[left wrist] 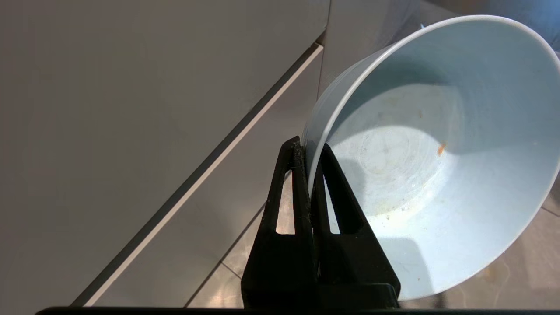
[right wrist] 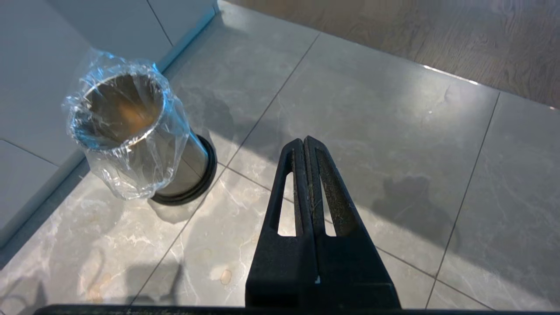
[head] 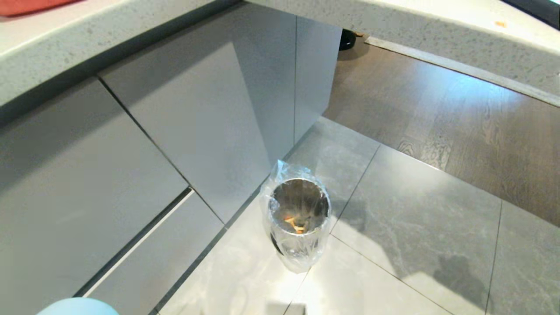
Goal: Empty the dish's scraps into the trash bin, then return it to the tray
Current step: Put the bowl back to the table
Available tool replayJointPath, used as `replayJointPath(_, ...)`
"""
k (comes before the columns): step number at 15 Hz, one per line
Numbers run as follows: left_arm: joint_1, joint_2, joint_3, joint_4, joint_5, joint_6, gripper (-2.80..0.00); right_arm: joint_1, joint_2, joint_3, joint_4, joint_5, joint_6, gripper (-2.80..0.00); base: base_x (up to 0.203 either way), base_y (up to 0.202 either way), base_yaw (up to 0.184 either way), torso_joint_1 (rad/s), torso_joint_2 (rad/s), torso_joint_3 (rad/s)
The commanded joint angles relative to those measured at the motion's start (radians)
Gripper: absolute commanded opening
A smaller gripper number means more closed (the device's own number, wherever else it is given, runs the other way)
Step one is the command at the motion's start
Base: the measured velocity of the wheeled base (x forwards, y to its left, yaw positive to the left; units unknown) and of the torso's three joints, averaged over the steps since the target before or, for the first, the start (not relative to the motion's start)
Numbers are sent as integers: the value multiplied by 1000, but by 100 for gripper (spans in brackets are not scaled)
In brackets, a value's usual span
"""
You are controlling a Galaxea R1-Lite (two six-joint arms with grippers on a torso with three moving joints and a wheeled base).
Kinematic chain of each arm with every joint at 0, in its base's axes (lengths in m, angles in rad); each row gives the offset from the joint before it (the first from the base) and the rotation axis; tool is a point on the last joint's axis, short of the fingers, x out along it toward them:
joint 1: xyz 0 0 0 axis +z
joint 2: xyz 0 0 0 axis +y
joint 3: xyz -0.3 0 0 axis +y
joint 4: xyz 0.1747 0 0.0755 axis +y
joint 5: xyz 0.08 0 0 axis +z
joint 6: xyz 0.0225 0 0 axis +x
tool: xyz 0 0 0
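A: Item one, largest: floor point(right wrist: 393, 109), grey stone tiles with wood boards beyond. Cabinet fronts point(head: 175, 122) stand on the far side of the left fingers, under a pale counter point(head: 65, 48).

B: The tray?

A: Not clearly in any view. Its direction from the fingers cannot be told from here; a red patch shows at the counter's edge, and a black edge at the head view's top right.

B: Item two?

A: Trash bin point(head: 299, 218), metal cylinder, clear liner over the rim, black base, upright on the tiles. It stands ahead of the right gripper's tips and off to one side, well apart from them. Scraps point(head: 295, 224), yellow and orange sticks, lie at its bottom.

B: Item three, the dish.

A: Dish point(left wrist: 437, 157), pale blue bowl, tilted on edge, mouth turned back toward the wrist. Only an orange speck point(left wrist: 441, 148) and smears remain inside. In the head view just its rim shows, low and left of the bin.

B: Held how?

A: Left gripper point(left wrist: 309, 151) is clenched on the wall at the rim, one finger outside, one inside; the bowl hangs off to the inner finger's side.

B: Right gripper?

A: Right gripper point(right wrist: 304, 144), fingers pressed together, holding nothing, over bare tile.

B: Verdict?

A: Emptying looks done. The return falls to the left arm, and likely means rising to counter level first.
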Motion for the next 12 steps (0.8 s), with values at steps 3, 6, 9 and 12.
replayJointPath(3,0,2,0,-1,1,1,-280,0,0,-1,0,0,1,-280,0,0,0,3,2,200)
replayJointPath(6,0,1,0,-1,0,1,-280,0,0,0,0,0,0,-280,0,0,0,4,2,204)
replayJointPath(9,0,1,0,-1,0,1,-280,0,0,0,0,0,0,-280,0,0,0,0,2,201)
replayJointPath(12,0,1,0,-1,0,3,-280,0,0,-1,0,0,0,-280,0,0,0,5,2,204)
